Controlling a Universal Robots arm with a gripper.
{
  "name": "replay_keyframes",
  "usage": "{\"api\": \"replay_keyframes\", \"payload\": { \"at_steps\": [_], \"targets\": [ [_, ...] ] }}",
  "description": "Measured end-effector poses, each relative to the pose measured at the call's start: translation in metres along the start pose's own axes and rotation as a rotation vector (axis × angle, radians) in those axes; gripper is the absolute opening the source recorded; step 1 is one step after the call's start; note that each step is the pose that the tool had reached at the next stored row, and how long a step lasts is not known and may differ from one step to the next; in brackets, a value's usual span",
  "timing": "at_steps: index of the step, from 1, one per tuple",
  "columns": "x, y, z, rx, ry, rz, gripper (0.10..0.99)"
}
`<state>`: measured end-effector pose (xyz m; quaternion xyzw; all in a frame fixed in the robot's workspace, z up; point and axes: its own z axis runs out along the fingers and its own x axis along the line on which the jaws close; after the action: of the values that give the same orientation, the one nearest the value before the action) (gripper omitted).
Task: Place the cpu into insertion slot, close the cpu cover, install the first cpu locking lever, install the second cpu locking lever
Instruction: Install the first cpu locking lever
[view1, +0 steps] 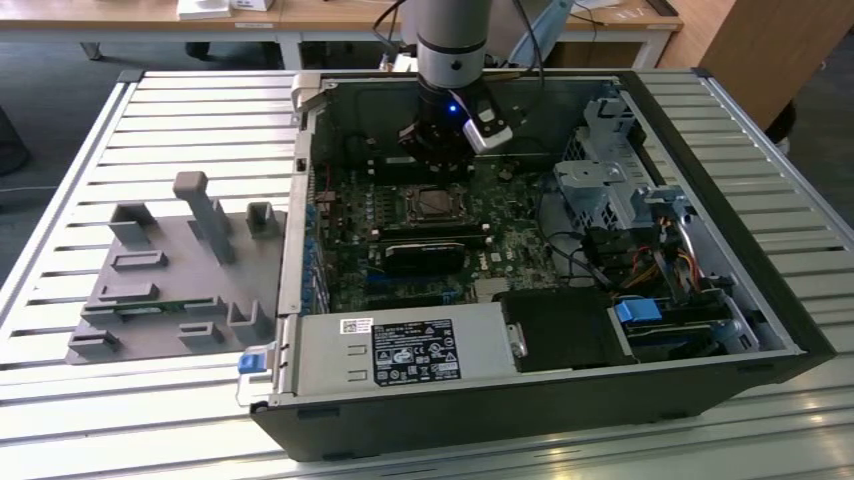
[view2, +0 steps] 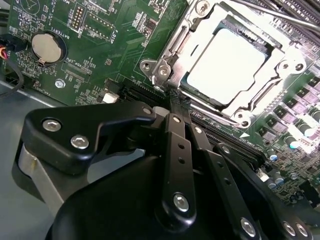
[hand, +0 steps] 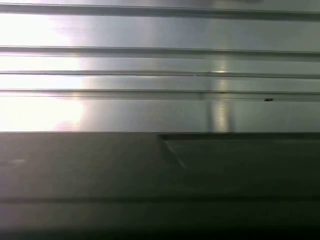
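We see the cpu (view2: 226, 66) seated in the insertion slot (view2: 197, 95) on the green board (view2: 90, 60), with the cpu cover (view2: 260, 102) lying flat as a silvery frame around it. The gripper (view2: 175, 107) sits just beside one corner of the frame; its fingers (view2: 172, 125) are pressed together and hold nothing. In our judgement, a tip slipping off the thin metal could scrape the board or leave the cover unlatched.
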<state>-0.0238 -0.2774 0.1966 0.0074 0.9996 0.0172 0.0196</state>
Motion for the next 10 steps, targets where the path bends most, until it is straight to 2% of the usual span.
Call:
{"api": "replay_keyframes", "payload": {
  "at_steps": [4,8,10],
  "targets": [
    [-0.0001,0.0001,-0.0045,0.000,0.0004,0.000,0.106],
    [-0.0004,0.0003,-0.0122,0.000,0.0004,0.000,0.106],
    [-0.0005,0.0004,-0.0132,0.001,0.0003,0.000,0.106]
  ]
}}
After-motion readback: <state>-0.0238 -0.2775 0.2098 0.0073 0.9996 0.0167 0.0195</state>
